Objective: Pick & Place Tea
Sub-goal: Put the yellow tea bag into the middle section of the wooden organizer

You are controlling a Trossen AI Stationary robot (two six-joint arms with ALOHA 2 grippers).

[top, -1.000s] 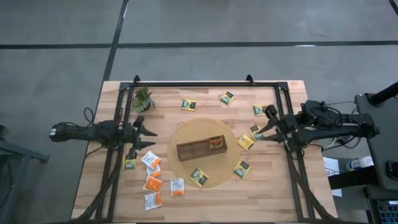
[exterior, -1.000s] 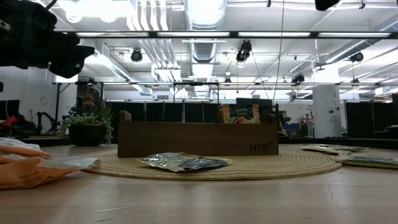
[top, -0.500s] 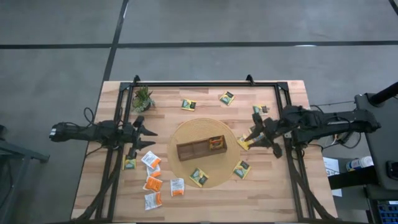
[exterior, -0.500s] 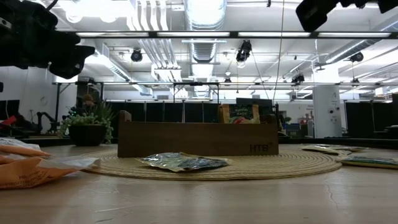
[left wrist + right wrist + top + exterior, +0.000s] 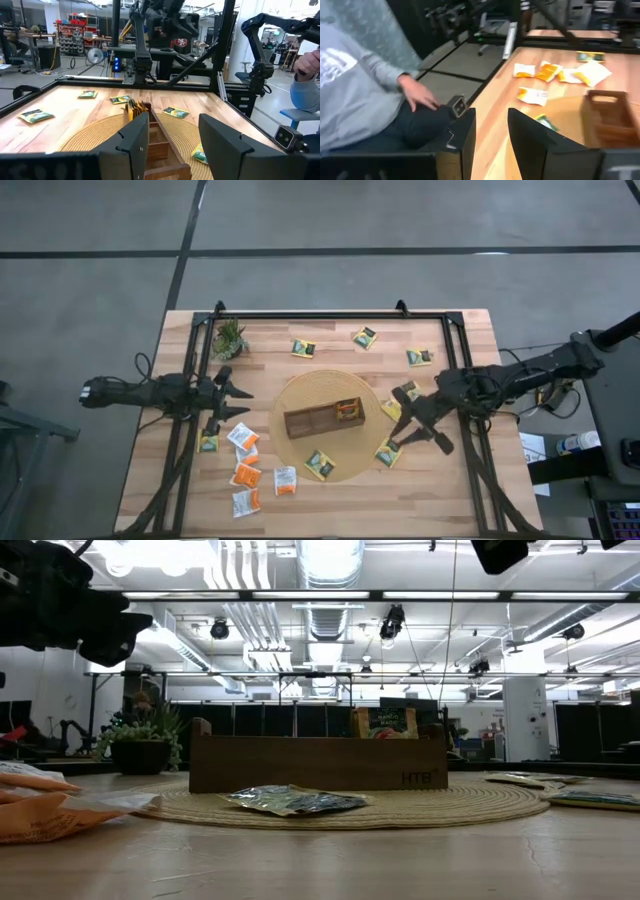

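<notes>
A wooden tray (image 5: 318, 763) is seen standing on a round woven mat (image 5: 400, 806), with a dark sachet (image 5: 295, 800) lying before it. Orange sachets (image 5: 45, 810) are seen at the worktop's (image 5: 330, 860) near left edge, and a potted plant (image 5: 140, 743) is seen behind.

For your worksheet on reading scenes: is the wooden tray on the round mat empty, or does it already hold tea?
Not empty. The wooden tray holds yellow sachets standing in its right end compartment; the other compartments look bare from above.
</notes>
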